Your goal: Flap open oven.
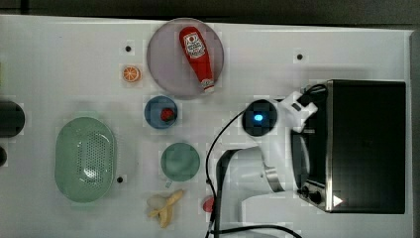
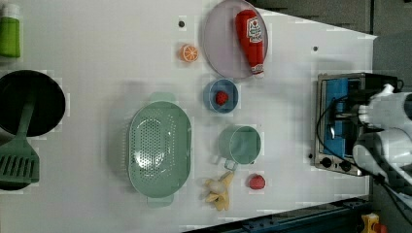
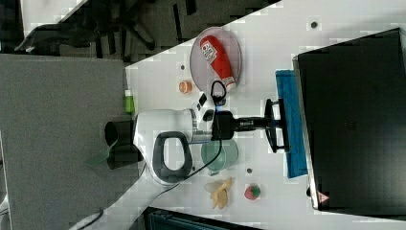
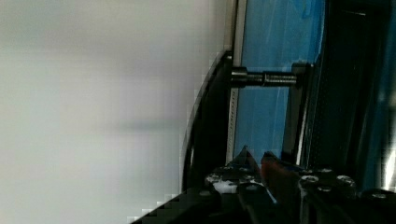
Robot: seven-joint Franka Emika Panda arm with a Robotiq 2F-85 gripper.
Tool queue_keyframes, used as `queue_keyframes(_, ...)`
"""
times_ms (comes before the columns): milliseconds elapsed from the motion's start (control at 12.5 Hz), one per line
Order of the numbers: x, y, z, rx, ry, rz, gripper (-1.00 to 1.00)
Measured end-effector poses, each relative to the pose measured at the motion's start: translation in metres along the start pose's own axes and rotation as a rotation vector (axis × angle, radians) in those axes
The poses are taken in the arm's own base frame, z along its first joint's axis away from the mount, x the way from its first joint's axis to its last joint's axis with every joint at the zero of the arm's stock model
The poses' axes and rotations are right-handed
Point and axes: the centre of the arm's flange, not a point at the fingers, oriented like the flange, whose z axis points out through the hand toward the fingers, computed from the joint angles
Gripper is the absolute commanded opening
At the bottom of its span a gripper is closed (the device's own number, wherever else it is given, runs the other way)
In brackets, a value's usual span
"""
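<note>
White table (image 1: 59, 54), hand (image 3: 276, 125) gripping oven (image 3: 354, 115) handle

A white table (image 1: 59, 59) carries the oven (image 1: 369, 146), colander (image 1: 85, 158), plate (image 1: 166, 64), cups, fruit.

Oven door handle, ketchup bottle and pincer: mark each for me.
oven door handle (image 3: 281, 125), right view, middle of the bar.
ketchup bottle (image 1: 196, 55), top view, red body.
pincer (image 3: 275, 123), right view, between fingertips at the handle.
</note>
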Motion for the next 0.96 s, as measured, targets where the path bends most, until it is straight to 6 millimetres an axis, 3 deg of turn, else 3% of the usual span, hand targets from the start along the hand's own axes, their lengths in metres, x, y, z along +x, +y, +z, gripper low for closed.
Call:
queue_keyframes(240, 0.009, -0.071, 0.008, -0.082, 0.016, -0.021, -0.65)
queue_keyframes(560, 0.004, -0.162, 0.054, -0.150, -0.007, -0.040, -0.65)
queue_keyframes(720, -0.006, -0.186, 0.072, -0.165, -0.031, -0.017, -0.65)
queue_keyframes(960, -0.002, -0.185, 0.071, -0.188, -0.026, 0.032, -0.65)
